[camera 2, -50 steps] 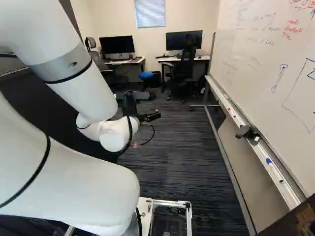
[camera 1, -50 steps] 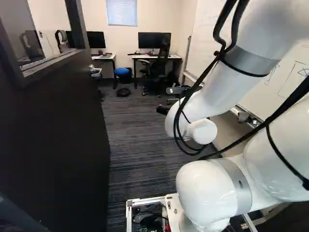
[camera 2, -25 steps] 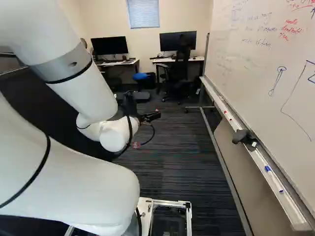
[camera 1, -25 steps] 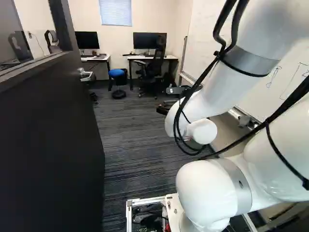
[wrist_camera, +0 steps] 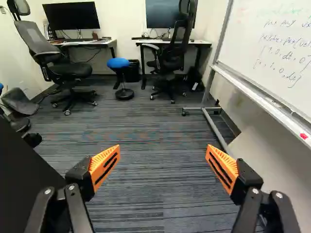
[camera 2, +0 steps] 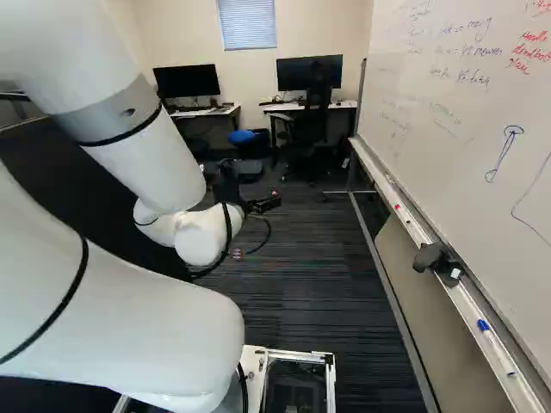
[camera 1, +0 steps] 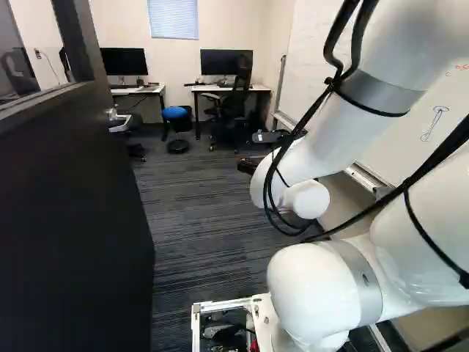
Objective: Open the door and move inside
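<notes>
With the door (camera 1: 69, 220) standing open at near left and the gripper (wrist_camera: 163, 150) spread and empty, you should advance the base (camera 1: 262, 314) slowly over the carpet (camera 1: 201, 220), leaving clearance from both door and whiteboard (camera 2: 456, 107) at right.

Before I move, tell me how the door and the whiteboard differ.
The door is dark, while the whiteboard is pale. The door has a glass pane above a plain lower part; the whiteboard's face carries handwriting in colored ink. The door bears a metal handle, whereas the whiteboard has a long tray along its lower edge. Both stand upright, flanking the carpet ahead.
</notes>
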`<state>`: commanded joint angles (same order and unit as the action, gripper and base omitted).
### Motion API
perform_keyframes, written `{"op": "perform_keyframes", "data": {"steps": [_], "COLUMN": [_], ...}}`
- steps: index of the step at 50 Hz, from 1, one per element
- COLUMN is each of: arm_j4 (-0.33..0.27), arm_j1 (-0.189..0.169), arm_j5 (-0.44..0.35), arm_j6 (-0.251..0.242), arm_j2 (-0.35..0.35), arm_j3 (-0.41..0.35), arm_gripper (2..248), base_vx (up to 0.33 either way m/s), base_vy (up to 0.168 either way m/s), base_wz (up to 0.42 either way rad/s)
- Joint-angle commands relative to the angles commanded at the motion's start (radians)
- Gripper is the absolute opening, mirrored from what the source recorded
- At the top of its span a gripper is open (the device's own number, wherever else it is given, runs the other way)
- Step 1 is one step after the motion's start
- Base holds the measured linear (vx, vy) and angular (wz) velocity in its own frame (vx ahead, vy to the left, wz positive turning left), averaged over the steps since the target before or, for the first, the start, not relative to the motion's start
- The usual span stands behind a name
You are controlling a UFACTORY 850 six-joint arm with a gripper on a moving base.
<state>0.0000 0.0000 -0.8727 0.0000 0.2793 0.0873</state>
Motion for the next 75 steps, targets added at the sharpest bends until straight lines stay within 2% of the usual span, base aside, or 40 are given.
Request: {"op": "perform_keyframes", "data": {"steps": [75], "arm_j4": [0.0], "arm_j1": [0.0], "arm_j5": [0.0], "arm_j6": [0.0], "arm_j2": [0.0], "arm_j3": [0.0], "arm_gripper": [247], "base_vx": [0.203], "base_vy": [0.0], "base_wz": [-0.013]}}
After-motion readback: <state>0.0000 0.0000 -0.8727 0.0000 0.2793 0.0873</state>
